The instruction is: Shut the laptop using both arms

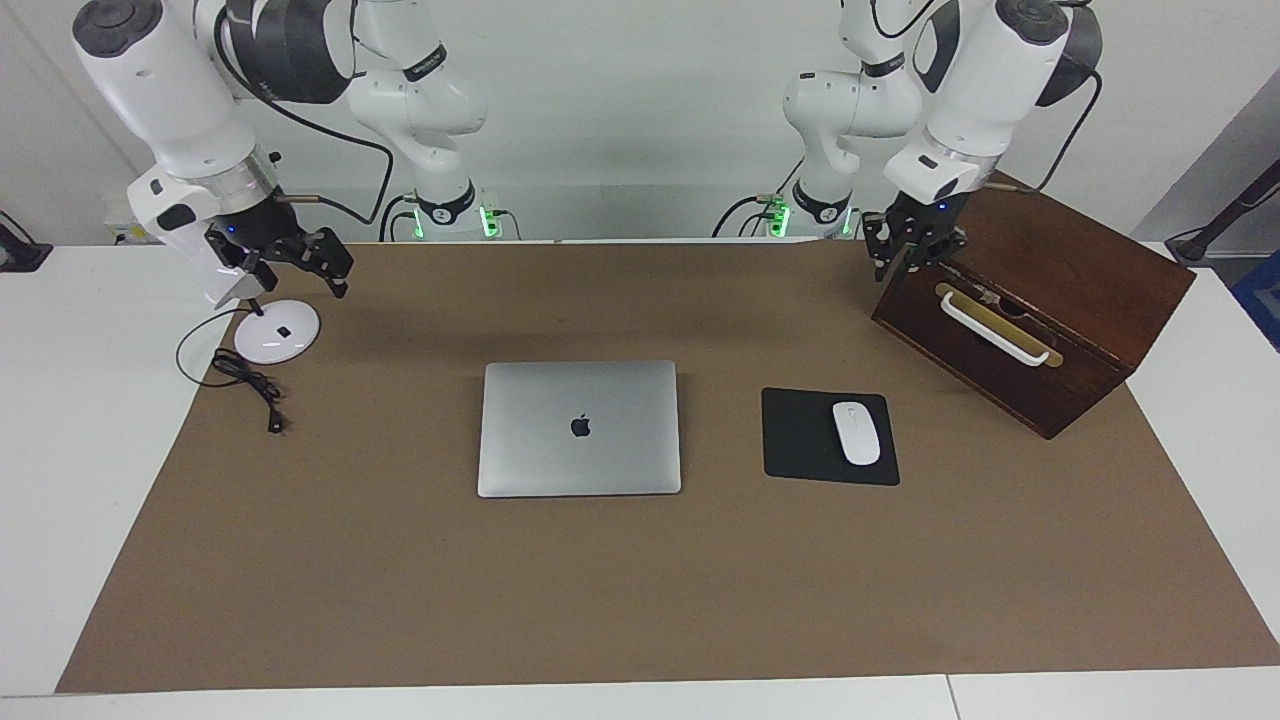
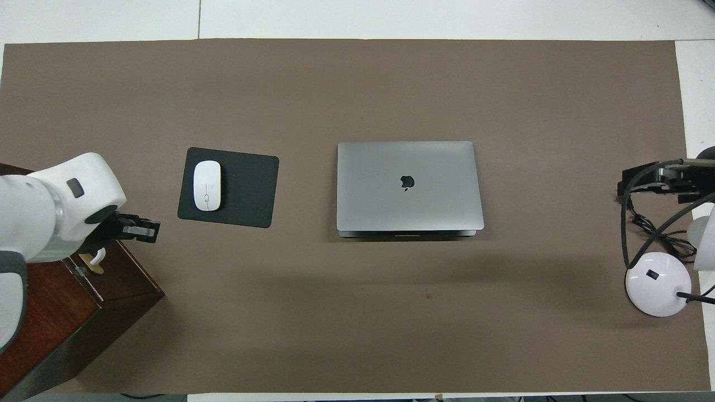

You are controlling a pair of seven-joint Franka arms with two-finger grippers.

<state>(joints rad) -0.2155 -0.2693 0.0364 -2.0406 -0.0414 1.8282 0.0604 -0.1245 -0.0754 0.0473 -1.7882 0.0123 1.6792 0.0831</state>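
Two raised grippers: the left gripper point(image 1: 905, 258) over the dark wooden box point(image 1: 1040, 300), its jaws' state unclear; the right gripper point(image 1: 290, 262), jaws wide and empty, over the white lamp base point(image 1: 277, 331). The thin silver-grey metal laptop point(image 1: 580, 428) lies closed mid-worktop.

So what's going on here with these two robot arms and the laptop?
Nothing is being handled right now. The laptop lies shut and flat in the middle of the brown mat, with neither arm touching it. The left pincer hangs by the top edge of the wooden box. The right pincer is open, up above the white lamp base. The mouse sits on its black pad beside the laptop.
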